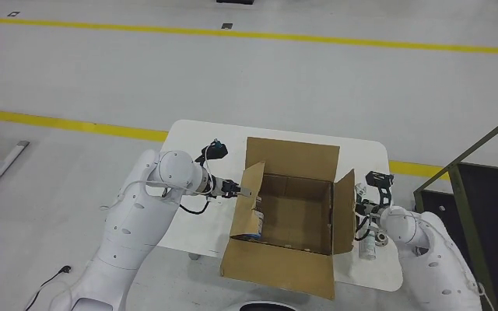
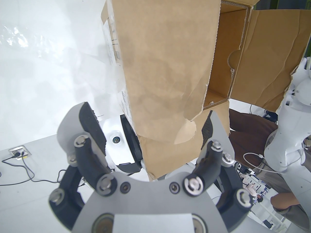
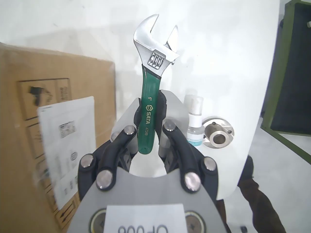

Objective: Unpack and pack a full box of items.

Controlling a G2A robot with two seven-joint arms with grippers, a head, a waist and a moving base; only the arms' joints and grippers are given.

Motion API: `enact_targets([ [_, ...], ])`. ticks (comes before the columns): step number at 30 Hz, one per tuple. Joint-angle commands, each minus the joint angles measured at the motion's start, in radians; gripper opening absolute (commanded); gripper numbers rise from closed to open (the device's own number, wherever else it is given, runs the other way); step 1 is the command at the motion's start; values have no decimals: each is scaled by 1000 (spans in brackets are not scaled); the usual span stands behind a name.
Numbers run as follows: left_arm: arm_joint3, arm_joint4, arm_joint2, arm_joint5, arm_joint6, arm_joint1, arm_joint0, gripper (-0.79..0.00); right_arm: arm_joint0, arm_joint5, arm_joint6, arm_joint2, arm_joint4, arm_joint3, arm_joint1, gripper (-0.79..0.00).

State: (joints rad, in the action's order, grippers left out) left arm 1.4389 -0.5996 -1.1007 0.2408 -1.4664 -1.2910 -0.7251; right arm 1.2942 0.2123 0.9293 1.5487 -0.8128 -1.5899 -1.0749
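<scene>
- Fingers of our right gripper (image 3: 149, 112) are closed narrow on the green rubber-coated handle of a steel adjustable wrench (image 3: 152, 73). Its silver head stands out past the fingertips, over the white table (image 3: 218, 25).
- Just beside one of those fingers, on the side away from the brown cardboard box (image 3: 56, 69), a small clear bottle with a white cap (image 3: 194, 120) and a round metal collar with a centre bore (image 3: 218, 135) rest on the table. They are touching or nearly so; we cannot tell which.
- Our left gripper (image 2: 153, 124) has its fingers spread wide, and a raised side flap (image 2: 167, 61) of the box runs between them. One pad (image 2: 208, 128) looks close against the flap's edge, while the other (image 2: 91, 120) stands well apart from it, so we clamp nothing there.
- Past the left fingertips, inside the box, a blue-and-white item (image 1: 255, 224) sits against the wall nearest them.
- We judge the packing half is in hand: the wrench is outside the box, on the side where the bottle and collar still lie, and at least one item is already inside.
- The next move calls for lifting the wrench over the nearest side flap and into the box. It must stay off the bottle, which could roll if nudged, before we spread those fingers to let go.
</scene>
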Motion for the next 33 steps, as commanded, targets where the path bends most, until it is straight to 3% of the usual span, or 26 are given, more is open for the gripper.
enact_targets([
  [1,0,0,0,0,0,0,0,0,34,-33,-41,82,90,-65,3,-785],
  [8,0,0,0,0,0,0,0,0,150,-189,-158,284,344,-200,7,-785],
  [19,0,0,0,0,0,0,0,0,239,-367,-220,385,648,-261,3,-785],
  [28,0,0,0,0,0,0,0,0,223,-531,-87,326,803,-284,10,-785],
  [33,0,0,0,0,0,0,0,0,192,-473,-24,227,769,-292,13,-785],
])
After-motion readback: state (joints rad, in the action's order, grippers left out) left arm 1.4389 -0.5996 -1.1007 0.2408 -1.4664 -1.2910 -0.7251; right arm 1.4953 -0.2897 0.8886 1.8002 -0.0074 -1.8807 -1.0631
